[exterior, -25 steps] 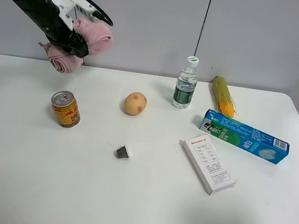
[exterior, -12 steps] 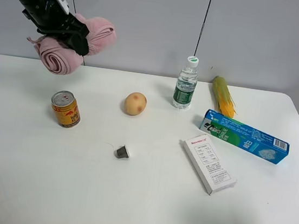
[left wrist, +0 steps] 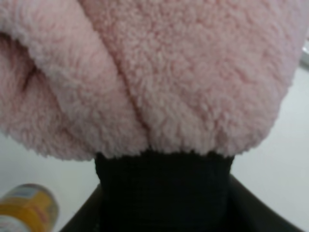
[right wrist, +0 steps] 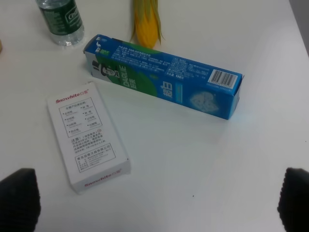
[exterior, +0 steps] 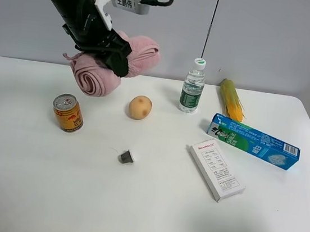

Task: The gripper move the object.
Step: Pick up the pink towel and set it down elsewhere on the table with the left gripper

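My left gripper (exterior: 112, 55), a black claw with a white labelled block, is shut on the pink rolled towel (exterior: 96, 77) around its middle. It holds the towel in the air above the table, over the space between the can and the potato. In the left wrist view the towel (left wrist: 159, 72) fills the frame with the gripper's black fingers (left wrist: 164, 188) below it. My right gripper (right wrist: 154, 203) is open; only its two dark fingertips (right wrist: 19, 193) show at the frame's lower corners, above the bare table by the white box. It is out of the exterior high view.
On the white table (exterior: 32, 191) stand an orange can (exterior: 68, 113), a potato (exterior: 140, 107), a small gray cone-shaped cap (exterior: 126, 156), a water bottle (exterior: 192, 86), a corn cob (exterior: 231, 99), a blue-green box (exterior: 252, 141) and a white box (exterior: 217, 170).
My left gripper has carried the towel to the right and a little higher, from above the table's far left edge to above the can and potato. Nothing else moved.
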